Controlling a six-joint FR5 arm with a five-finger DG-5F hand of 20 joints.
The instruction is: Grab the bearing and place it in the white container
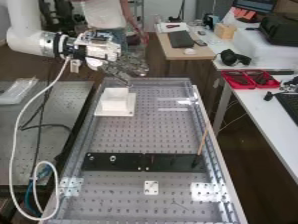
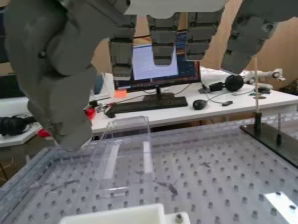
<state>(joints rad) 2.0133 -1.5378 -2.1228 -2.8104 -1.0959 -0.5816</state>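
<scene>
"What's biggest?"

"The perforated bench (image 1: 133, 135). The high view cuts off its near end. Then the white arm (image 1: 25, 30), cut off too, at the upper left."

"And on the bench?"

"A flat black bar (image 1: 173, 162) lies across it. In the wrist view only part of it fits in. Something see-through (image 2: 126, 150) with two pale strips is there too, its outline hard to make out."

"How about the hand (image 1: 132, 66)?"

"Up over the far end, near the container but apart from it. It's blurry from above, but close up the hand (image 2: 165, 45) is open, fingers fairly straight and loose, gripping nothing."

"And the white container (image 1: 115, 100)?"

"Toward the far end, on the left side. The wrist view crops it to a bit of rim, so I can't tell whether the bearing is inside."

"Anything smaller?"

"A thin stick (image 1: 202, 142), leaning, at the bar's right end. At the bar's left end, the smaller nut (image 1: 91, 158), barely a speck, then the larger nut."
</scene>
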